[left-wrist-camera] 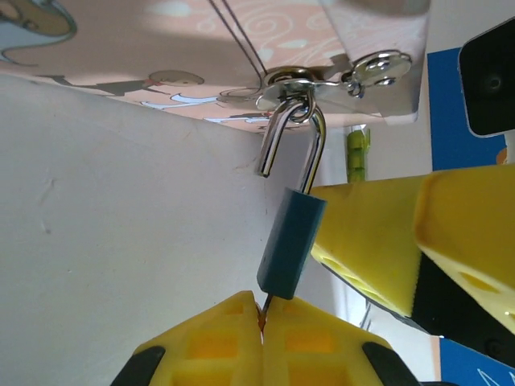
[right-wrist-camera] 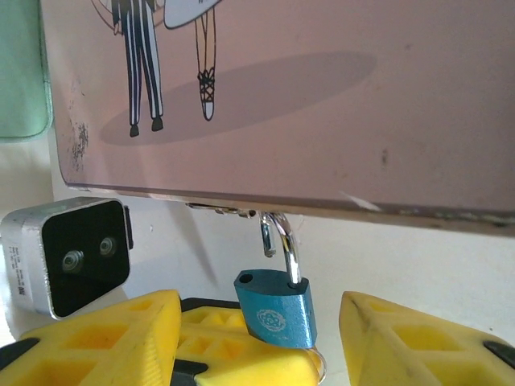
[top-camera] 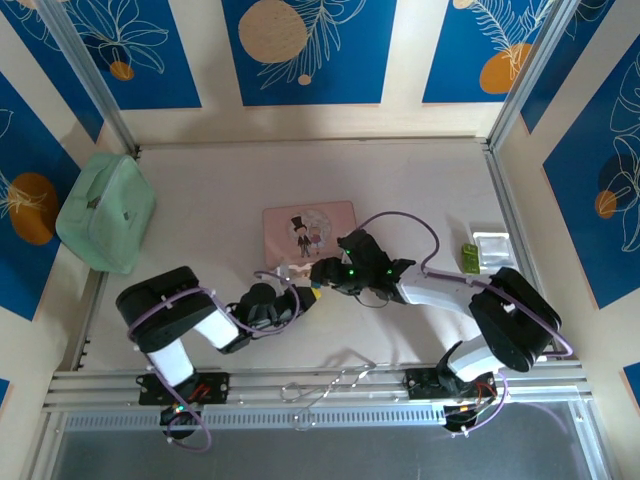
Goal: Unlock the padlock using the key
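Note:
The small teal padlock (right-wrist-camera: 275, 310) hangs by its shackle (left-wrist-camera: 294, 141) from the clasp of the pink tin (top-camera: 310, 232). The shackle's short leg is out of the body, above its empty hole. My left gripper (left-wrist-camera: 264, 318) is right under the padlock (left-wrist-camera: 291, 241), shut on the key (left-wrist-camera: 265, 305), whose blade goes up into the lock's underside. A key ring (right-wrist-camera: 320, 366) shows below the body. My right gripper (right-wrist-camera: 257, 342) is open, its yellow fingers (right-wrist-camera: 410, 342) standing wide on either side of the lock. One right finger (left-wrist-camera: 378, 241) is close beside the body.
A mint-green pouch (top-camera: 105, 212) lies at the far left. A clear packet (top-camera: 490, 247) and a small green item (top-camera: 468, 257) sit at the right by the frame rail. The two grippers are crowded together at the tin's near edge (right-wrist-camera: 282, 201).

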Motion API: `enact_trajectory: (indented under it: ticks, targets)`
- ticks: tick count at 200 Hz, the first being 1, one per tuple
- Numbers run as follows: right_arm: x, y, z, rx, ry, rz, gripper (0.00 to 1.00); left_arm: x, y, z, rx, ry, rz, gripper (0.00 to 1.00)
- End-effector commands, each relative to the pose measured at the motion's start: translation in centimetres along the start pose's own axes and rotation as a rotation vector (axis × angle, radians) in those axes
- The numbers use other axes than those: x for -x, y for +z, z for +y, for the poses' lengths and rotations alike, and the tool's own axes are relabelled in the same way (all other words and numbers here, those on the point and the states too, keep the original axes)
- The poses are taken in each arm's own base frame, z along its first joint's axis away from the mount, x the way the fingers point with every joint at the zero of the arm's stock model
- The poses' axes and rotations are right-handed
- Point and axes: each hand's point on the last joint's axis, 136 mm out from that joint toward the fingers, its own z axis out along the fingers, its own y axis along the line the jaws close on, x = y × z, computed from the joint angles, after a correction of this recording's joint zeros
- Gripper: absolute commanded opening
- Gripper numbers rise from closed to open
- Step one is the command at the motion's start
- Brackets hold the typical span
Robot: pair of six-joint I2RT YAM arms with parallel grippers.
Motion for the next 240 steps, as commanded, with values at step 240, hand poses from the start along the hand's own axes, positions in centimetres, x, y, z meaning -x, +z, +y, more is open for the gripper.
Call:
enact_trajectory:
  ticks: [240]
  targets:
    - [-1.9,1.2,0.0,-0.482,-0.041,0.098,0.49,0.9,-0.4,-1.7,0.088,0.243,0.011,0.0]
